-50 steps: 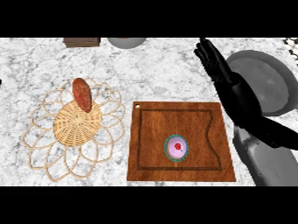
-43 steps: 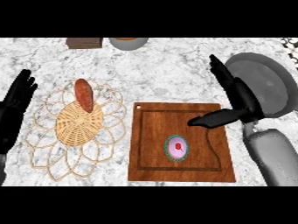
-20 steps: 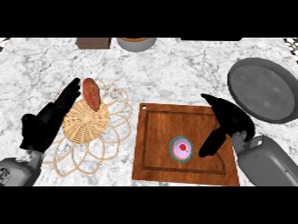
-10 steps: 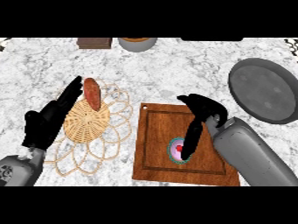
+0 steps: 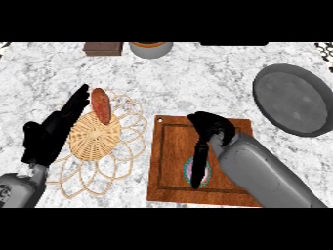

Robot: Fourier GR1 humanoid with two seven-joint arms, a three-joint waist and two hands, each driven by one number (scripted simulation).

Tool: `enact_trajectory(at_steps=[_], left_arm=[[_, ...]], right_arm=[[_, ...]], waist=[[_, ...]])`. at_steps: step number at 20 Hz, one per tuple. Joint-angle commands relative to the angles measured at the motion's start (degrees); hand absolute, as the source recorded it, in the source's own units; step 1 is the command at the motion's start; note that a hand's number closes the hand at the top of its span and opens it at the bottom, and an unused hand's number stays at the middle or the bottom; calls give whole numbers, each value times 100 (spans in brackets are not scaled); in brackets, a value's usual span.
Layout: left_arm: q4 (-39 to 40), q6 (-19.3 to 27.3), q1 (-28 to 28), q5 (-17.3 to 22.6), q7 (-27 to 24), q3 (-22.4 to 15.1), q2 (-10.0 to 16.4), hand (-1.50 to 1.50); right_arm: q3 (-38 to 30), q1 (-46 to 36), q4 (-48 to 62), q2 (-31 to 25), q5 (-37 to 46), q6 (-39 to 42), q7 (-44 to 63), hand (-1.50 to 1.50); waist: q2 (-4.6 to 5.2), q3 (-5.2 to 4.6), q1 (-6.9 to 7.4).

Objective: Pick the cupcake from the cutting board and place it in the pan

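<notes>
The cupcake [image 5: 205, 172] looks light, soft and easily crushed on top, so I would take it low by the sides of its wrapper and leave the frosting alone. What shows of it is a small round with a pink middle and a pale green rim, sitting near the middle of the cutting board [image 5: 170, 188], well apart from the pan [image 5: 295, 100] at far right. My right hand [image 5: 212, 128] hangs over it, hiding most of it, and I cannot tell whether it has closed on it; my left hand [image 5: 50, 135] rests spread at left.
</notes>
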Motion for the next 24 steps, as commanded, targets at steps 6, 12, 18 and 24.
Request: enact_trajectory(at_steps=[6, 12, 18, 24], left_arm=[[-260, -11, 127, -68, 150, 117, -21, 0], [-174, 4, 38, -224, 175, 124, -239, 0], [-32, -349, 21, -115, 81, 378, -152, 0], [126, -307, -76, -296, 140, 455, -306, 0]], right_arm=[[376, 50, -174, -99, -57, 404, 1354, -150], [495, 249, 74, 206, 278, -13, 1170, -150], [378, 409, 327, 12, 181, 273, 665, -150], [533, 354, 339, 193, 91, 688, 484, 150]], waist=[[-12, 6, -49], [9, 9, -28], [23, 10, -16], [24, 8, -19]])
